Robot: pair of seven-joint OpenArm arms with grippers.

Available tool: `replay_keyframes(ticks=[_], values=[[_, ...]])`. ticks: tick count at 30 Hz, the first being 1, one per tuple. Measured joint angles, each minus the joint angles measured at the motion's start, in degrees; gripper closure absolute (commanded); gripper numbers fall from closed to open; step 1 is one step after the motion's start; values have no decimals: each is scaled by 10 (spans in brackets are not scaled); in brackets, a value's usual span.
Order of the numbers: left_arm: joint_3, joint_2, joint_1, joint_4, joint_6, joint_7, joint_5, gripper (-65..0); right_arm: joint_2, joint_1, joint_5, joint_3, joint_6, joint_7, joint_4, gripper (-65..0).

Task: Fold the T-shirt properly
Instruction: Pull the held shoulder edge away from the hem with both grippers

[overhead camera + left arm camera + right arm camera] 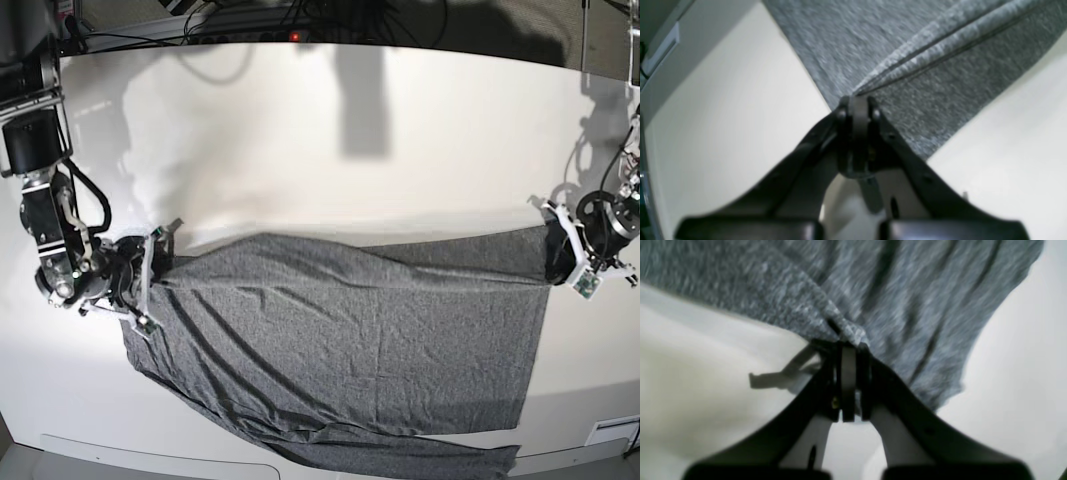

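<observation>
Both end effectors [858, 103] [847, 348] pinch the T-shirt [350, 340] on white table [400, 150].

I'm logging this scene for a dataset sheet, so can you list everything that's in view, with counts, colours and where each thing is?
T-shirt: one, heathered dark grey, spread across the near half of the table, pulled taut between both grippers.
Table: one, white, filling the base view.
Cables: several, dark, along the far edge behind the table.
Right gripper: one, black, on the base view's left, shut on the shirt's edge.
Left gripper: one, black, on the base view's right, shut on a folded edge of the shirt.
</observation>
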Motion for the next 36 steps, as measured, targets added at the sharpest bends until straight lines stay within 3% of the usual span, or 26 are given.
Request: replay_keyframes(ticks=[5, 11, 16, 22, 23, 25, 27, 33, 36], values=[[0, 19, -36, -41, 2, -9, 2, 0, -12, 29, -2, 1, 0, 35, -52, 0], [-1, 45, -74, -109, 3, -52, 80, 0, -37, 58, -58, 2, 0, 86, -101, 0], [-1, 61, -98, -150, 3, -52, 85, 0, -57, 68, -105, 2, 0, 107, -127, 0], [-1, 64, -114, -159, 3, -58, 84, 0, -66, 68, -138, 2, -52, 135, -142, 0], [-1, 64, -113, -159, 3, -58, 84, -10, -65, 69, -138, 2, -53, 139, -142, -79], [-1, 64, -113, -159, 3, -56, 83, -136, -66, 72, -140, 2, -57, 147, -143, -227], [-1, 63, -113, -159, 5, -54, 85, -193, -64, 79, -125, 2, -57, 166, -144, -275], [-2, 61, -113, -159, 5, -49, 82, -194, -64, 122, -45, 2, -59, 115, -143, -274], [-2, 56, -113, -157, 7, -17, 16, -180, -63, 129, -3, 2, -61, 75, -143, -211]])
